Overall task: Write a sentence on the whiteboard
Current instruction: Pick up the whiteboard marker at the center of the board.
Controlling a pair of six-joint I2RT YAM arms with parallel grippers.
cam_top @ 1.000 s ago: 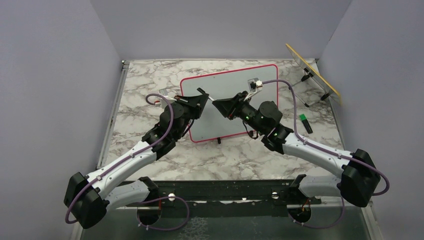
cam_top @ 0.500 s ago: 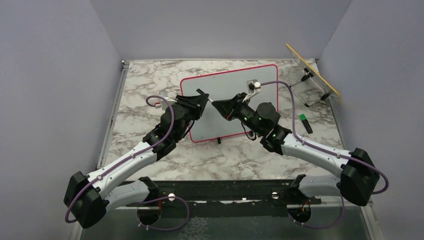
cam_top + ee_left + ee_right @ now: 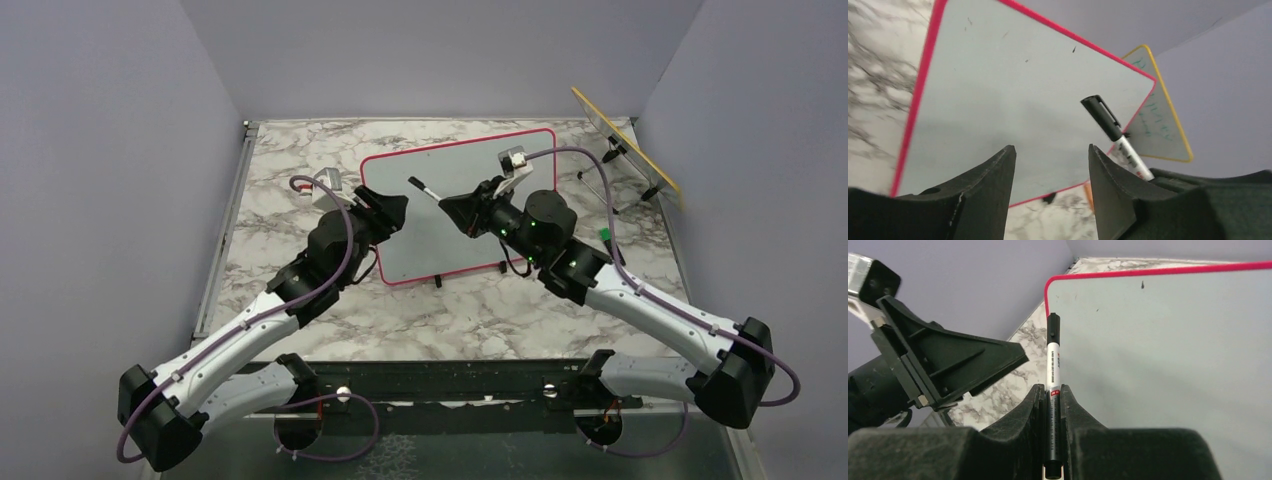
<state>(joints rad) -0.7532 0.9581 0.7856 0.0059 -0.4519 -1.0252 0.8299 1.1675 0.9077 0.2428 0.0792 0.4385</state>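
Note:
The whiteboard (image 3: 440,235), pink-red framed, stands propped up on the marble table; in the wrist views (image 3: 998,90) (image 3: 1173,340) it bears only a few small specks, and no sentence shows on it. My right gripper (image 3: 452,206) (image 3: 1050,388) is shut on a marker (image 3: 425,189) (image 3: 1052,360), white-barrelled with its black cap on, held in front of the board's left half and pointing towards the left arm. My left gripper (image 3: 395,206) (image 3: 1052,150) stands open and holds nothing, in front of the board's left edge, apart from the marker's cap (image 3: 1102,116).
A yellow-edged panel (image 3: 625,140) (image 3: 1153,120) leans on a wire stand at the back right. A green-capped pen (image 3: 610,246) lies on the table right of the board. The left gripper's fingers (image 3: 948,365) are close to the marker's left side.
My left gripper has opened and drawn back to the left, away from the marker's cap. The right gripper keeps the marker and has shifted slightly up and right.

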